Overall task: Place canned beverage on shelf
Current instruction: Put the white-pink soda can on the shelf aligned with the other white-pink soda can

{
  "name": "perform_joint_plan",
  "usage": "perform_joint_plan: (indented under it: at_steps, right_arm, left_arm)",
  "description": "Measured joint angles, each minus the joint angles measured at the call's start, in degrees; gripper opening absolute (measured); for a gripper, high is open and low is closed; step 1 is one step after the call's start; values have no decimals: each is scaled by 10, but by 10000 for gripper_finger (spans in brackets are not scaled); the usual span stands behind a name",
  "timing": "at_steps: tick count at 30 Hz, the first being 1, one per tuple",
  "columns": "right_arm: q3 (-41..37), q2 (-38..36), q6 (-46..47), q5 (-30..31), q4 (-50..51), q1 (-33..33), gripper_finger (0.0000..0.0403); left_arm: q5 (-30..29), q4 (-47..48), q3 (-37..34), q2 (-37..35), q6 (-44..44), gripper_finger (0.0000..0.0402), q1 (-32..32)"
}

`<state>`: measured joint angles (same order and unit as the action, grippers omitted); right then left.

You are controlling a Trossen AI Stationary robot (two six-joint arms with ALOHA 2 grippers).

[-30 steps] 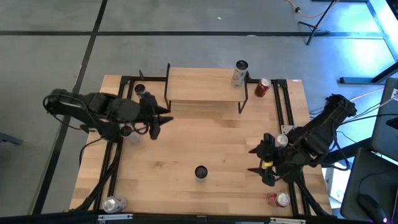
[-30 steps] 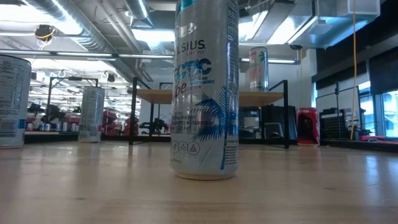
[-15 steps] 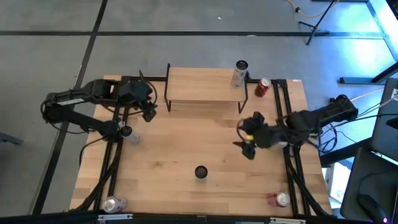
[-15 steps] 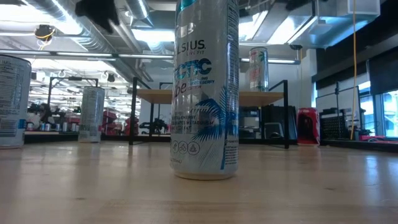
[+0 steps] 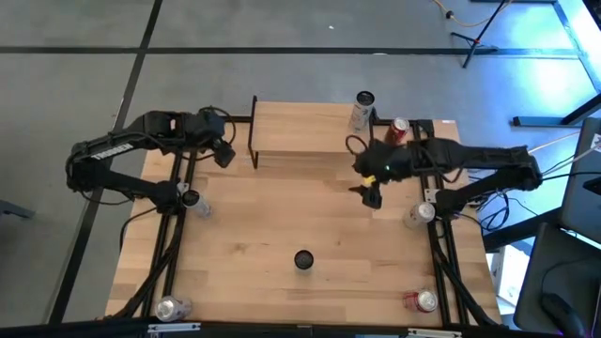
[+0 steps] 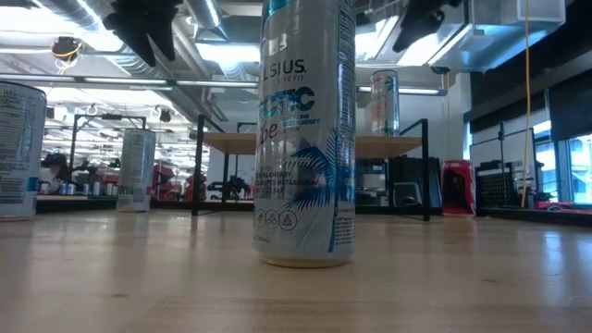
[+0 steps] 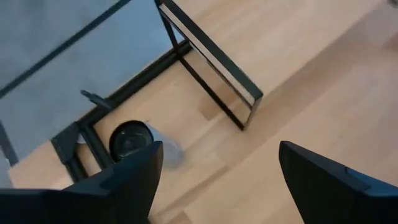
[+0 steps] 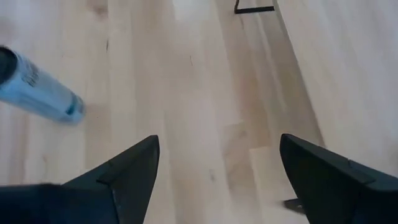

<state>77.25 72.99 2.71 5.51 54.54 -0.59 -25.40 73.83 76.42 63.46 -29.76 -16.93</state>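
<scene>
Both grippers hang with jaws spread and empty, left gripper (image 5: pixel 223 153) off the left end of the low light-wood shelf (image 5: pixel 305 127), right gripper (image 5: pixel 372 186) by its right legs, tall white-blue can (image 5: pixel 303 259) alone mid-table.

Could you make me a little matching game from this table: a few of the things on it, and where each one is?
Things:
1. shelf
2. red can
3. left gripper
4. right gripper

Places:
A. standing just right of the shelf
B. open, by the shelf's left end
C. at the table's far edge, one can on its right end
D. open, by the shelf's right front leg

Pairs: 1-C, 2-A, 3-B, 4-D
</scene>
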Motion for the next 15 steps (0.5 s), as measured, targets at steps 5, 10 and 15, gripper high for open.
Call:
perform_joint_plan:
  at_steps: [5, 10, 15]
  right_arm:
    - [0, 0, -110, -61, -7, -60, 319]
    - [0, 0, -150, -61, 0, -103, 319]
    - [0, 0, -147, -60, -9, -138, 319]
  left_arm:
    - [-10, -3, 0, 7, -75, 311, 0]
    - [-2, 12, 0, 35, -109, 310, -59]
    - [35, 48, 0, 72, -97, 307, -164]
